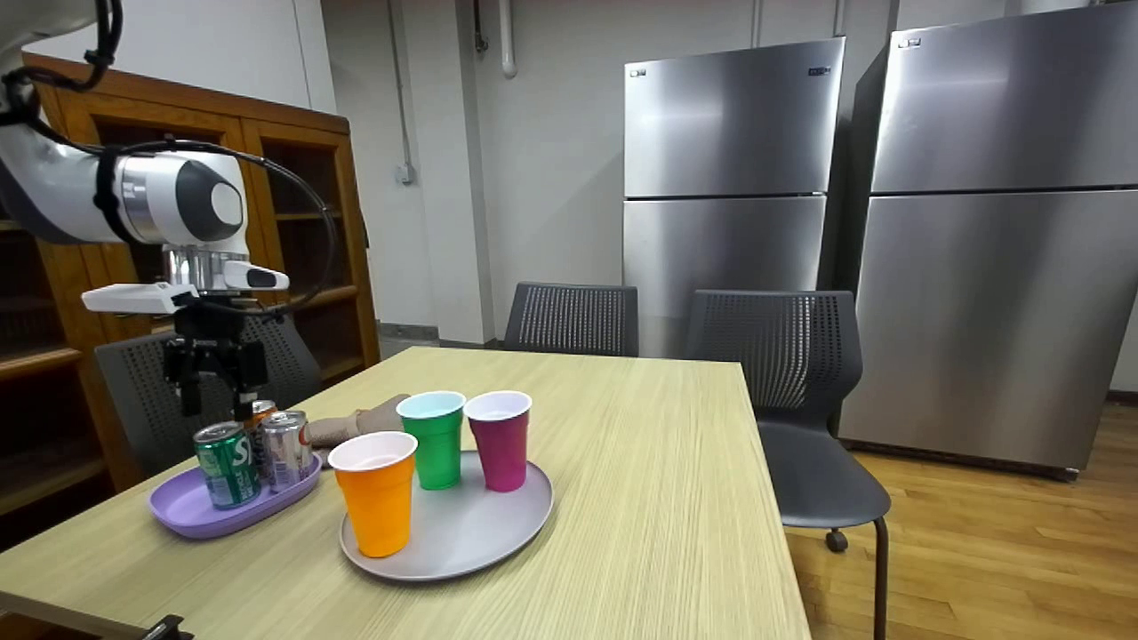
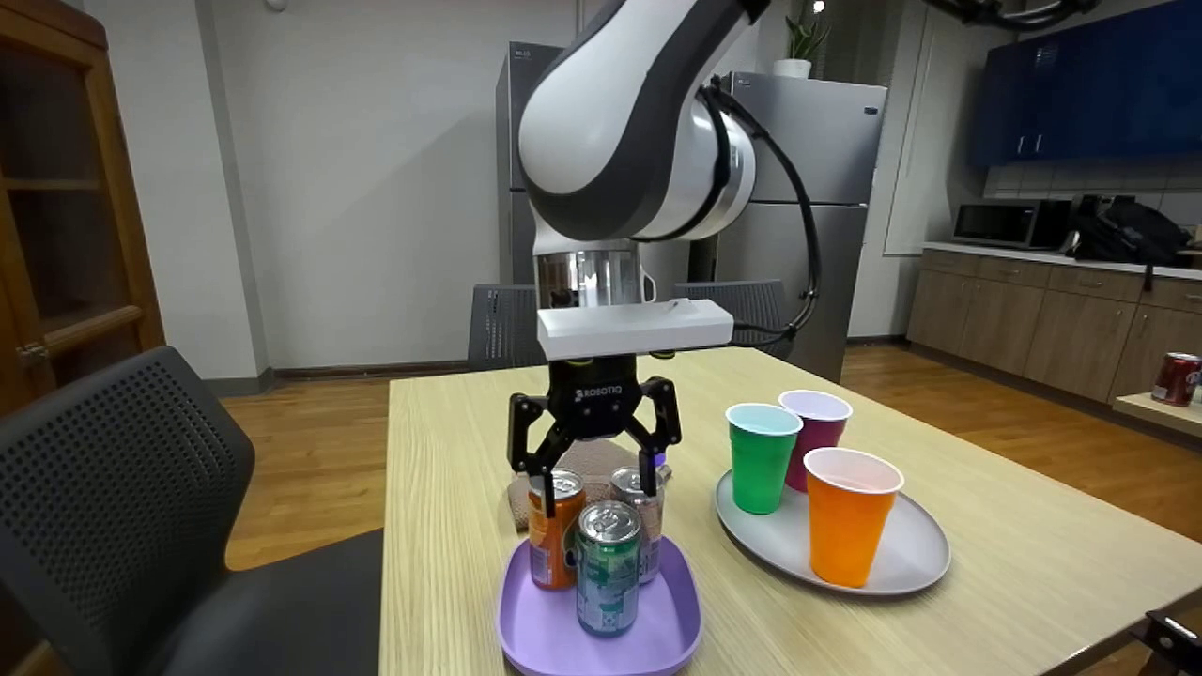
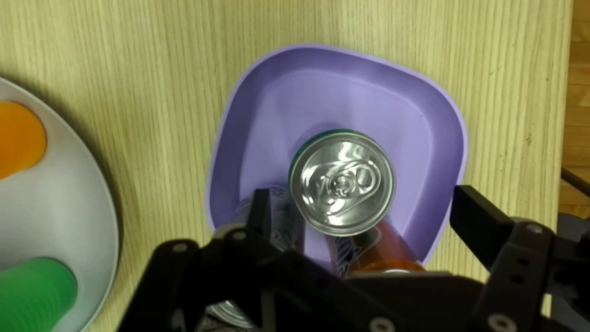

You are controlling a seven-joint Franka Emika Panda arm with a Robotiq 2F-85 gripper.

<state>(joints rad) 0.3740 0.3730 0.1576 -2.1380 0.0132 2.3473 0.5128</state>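
My gripper (image 2: 598, 495) is open and empty, pointing down just above the cans; it also shows in the wrist view (image 3: 362, 200). A green can (image 2: 608, 577) stands upright in a purple tray (image 2: 531, 629); its silver lid (image 3: 342, 183) lies between and ahead of the fingers in the wrist view. An orange can (image 2: 552, 545) and a silver can (image 2: 652, 526) stand close behind it in the tray. In an exterior view the fingertips overlap the orange and silver cans; I cannot tell whether they touch. The gripper partly hides both cans in the wrist view.
A grey plate (image 1: 480, 538) beside the tray holds an orange cup (image 1: 378, 502), a green cup (image 1: 437, 453) and a magenta cup (image 1: 500, 449), all upright. A brown cloth (image 1: 342, 429) lies behind the tray. Dark chairs (image 2: 122, 469) stand around the table (image 1: 640, 462).
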